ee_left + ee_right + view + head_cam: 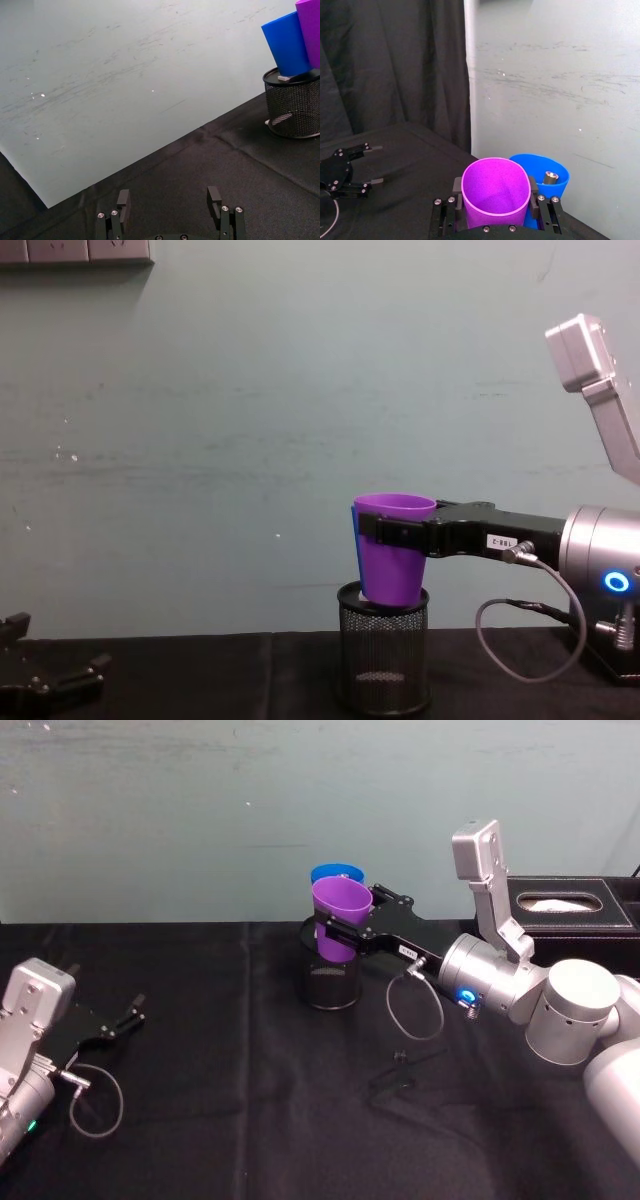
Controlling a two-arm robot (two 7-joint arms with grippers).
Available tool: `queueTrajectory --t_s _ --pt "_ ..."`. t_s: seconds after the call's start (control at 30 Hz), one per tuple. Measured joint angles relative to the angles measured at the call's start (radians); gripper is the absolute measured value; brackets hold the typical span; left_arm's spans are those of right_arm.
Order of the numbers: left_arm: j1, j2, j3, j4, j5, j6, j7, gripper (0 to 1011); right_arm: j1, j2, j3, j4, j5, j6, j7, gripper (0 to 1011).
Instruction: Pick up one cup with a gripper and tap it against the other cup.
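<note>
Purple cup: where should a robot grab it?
The upper wall just below the rim, coming in level from the robot's right, as the right gripper holds it now: the purple cup is upright and tapers downward, so it shouldn't slip through.

Purple cup (342, 902): plain tapered plastic tumbler with a smooth rim, upright, mouth up, held in the air above a black mesh holder (332, 985).
Right gripper (338, 934): long black two-fingered claw with a small white label, clamped on the purple cup's sides.
Blue cup (336, 873): same shape, bright blue, just behind the purple cup, apparently standing on the holder; the rims seem to touch.
</note>
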Motion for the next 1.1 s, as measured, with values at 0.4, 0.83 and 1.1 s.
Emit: queueTrajectory --t_s 0.4,0.83,1.1 --pt "0.000 0.000 0.000 0.000 0.000 0.000 0.000 1000 0.003 -0.001 0.006 0.004 0.006 0.007 -0.002 728" --pt "0.000 0.000 0.000 0.000 0.000 0.000 0.000 1000 0.005 -0.005 0.011 0.008 0.009 0.004 -0.006 728" --pt "0.000 0.000 0.000 0.000 0.000 0.000 0.000 1000 0.005 -0.005 0.011 0.008 0.009 0.003 -0.006 728"
